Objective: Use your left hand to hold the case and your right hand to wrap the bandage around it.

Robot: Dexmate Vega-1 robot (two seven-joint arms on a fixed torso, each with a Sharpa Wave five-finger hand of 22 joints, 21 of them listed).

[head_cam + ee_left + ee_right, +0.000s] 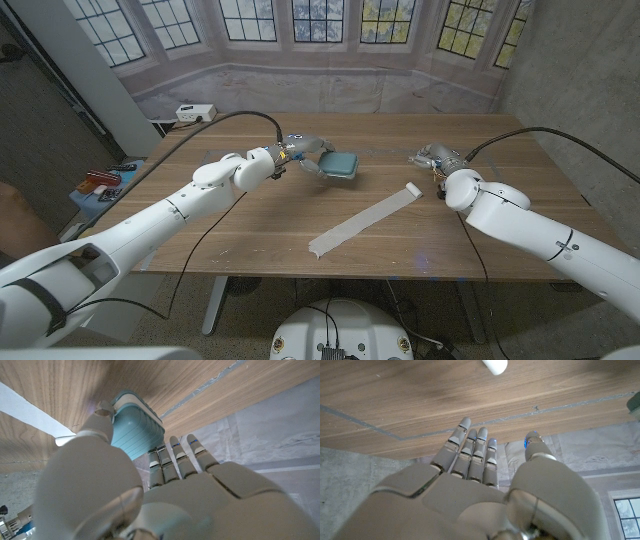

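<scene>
Right, up above the wooden table point(250, 225), toward the far side left of the middle: small teal ribbed hard case point(341, 165), gripped by the left hand point(300, 152). Plainly seen from the left wrist: thumb on one side of the case point(135, 427), fingers point(175, 460) curled along the other, far side of the case hidden behind the hand point(150, 490). Stretched diagonally across the middle of the table, well apart from the case: long white bandage strip point(365, 220), rolled at its far end, the near end lying flat. Just beside that roll, not touching: right hand point(435, 160), holding nothing. Fingers straight and close together in the right wrist view point(470, 490), thumb a little apart. Cut off at that picture's edge: the bandage roll point(494, 366).
</scene>
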